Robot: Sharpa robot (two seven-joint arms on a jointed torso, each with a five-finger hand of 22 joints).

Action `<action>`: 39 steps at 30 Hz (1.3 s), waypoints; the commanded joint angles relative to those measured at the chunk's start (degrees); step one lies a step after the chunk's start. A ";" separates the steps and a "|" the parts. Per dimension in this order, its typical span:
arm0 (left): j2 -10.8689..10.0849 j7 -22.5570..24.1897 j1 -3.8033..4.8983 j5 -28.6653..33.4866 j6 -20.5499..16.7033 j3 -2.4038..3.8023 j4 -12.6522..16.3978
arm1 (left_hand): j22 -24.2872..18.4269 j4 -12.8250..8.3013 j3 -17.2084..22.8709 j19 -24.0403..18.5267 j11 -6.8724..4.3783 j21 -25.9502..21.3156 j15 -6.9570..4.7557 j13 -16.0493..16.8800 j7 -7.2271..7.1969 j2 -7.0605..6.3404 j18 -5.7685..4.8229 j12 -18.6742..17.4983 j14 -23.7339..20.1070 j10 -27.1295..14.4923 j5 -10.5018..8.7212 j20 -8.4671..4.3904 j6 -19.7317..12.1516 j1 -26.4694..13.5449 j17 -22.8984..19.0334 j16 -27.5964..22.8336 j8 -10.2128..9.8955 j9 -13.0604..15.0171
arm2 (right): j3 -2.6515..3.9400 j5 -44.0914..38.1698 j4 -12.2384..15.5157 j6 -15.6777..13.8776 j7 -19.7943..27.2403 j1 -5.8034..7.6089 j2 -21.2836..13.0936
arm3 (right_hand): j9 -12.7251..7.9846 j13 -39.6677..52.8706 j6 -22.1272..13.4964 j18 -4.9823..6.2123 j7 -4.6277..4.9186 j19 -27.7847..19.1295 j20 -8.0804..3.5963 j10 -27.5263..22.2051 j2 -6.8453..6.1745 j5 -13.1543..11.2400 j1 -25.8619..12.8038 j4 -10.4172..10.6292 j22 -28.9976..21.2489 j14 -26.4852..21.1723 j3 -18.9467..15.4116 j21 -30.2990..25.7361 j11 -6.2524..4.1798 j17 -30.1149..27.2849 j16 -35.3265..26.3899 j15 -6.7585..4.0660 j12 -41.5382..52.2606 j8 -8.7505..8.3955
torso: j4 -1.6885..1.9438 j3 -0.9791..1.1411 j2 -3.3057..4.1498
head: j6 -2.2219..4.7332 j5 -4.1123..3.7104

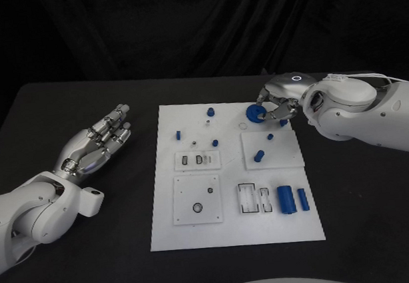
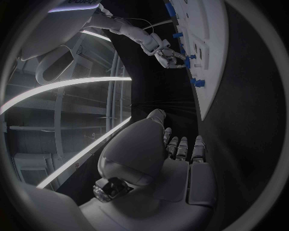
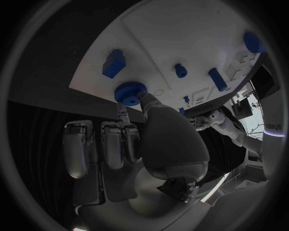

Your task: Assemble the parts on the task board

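Observation:
The white task board [image 1: 233, 229] lies mid-table. At its far right corner my right hand [image 1: 280, 104] pinches a blue toothed wheel [image 1: 254, 114] just over the board. In the right wrist view the thumb and a fingertip touch the wheel [image 3: 127, 93], close to a blue block [image 3: 113, 63] on the board [image 3: 175, 33]. My left hand [image 1: 101, 142] rests open over the table left of the board, fingers spread and holding nothing. The left wrist view shows my left hand [image 2: 177, 151] and, farther off, the right hand [image 2: 167, 54] at the board's edge [image 2: 212, 77].
Small blue pegs [image 1: 210, 112] [image 1: 178, 135] [image 1: 260, 155] stand on the board's far half. Two blue cylinders [image 1: 286, 200] [image 1: 304, 198] lie at its near right beside a white slotted holder [image 1: 250, 198]. A white square plate [image 1: 198, 199] sits near left. Black table surrounds the board.

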 commanded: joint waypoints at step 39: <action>0.39 8.03 -0.02 -0.04 1.77 0.04 -0.25 | -0.07 -0.38 0.99 -0.05 1.08 -0.35 1.22 -0.01 -1.11 -0.24 0.23 -0.11 -0.02 0.36 -0.09 1.19 0.39 -0.31 -0.05 -0.21 0.12 -0.01 | -0.27 -2.16 2.20 -2.23 1.60 1.43 8.76 | 5.43 15.09 2.46 -0.43 -2.39 6.04 -0.47 6.03 -1.41 5.48 -3.41 0.15 15.08 6.11 3.17 0.33 -0.11 15.08 0.16 -0.27 0.15 -1.71 | 0.01 -0.01 0.02 | -0.73 0.43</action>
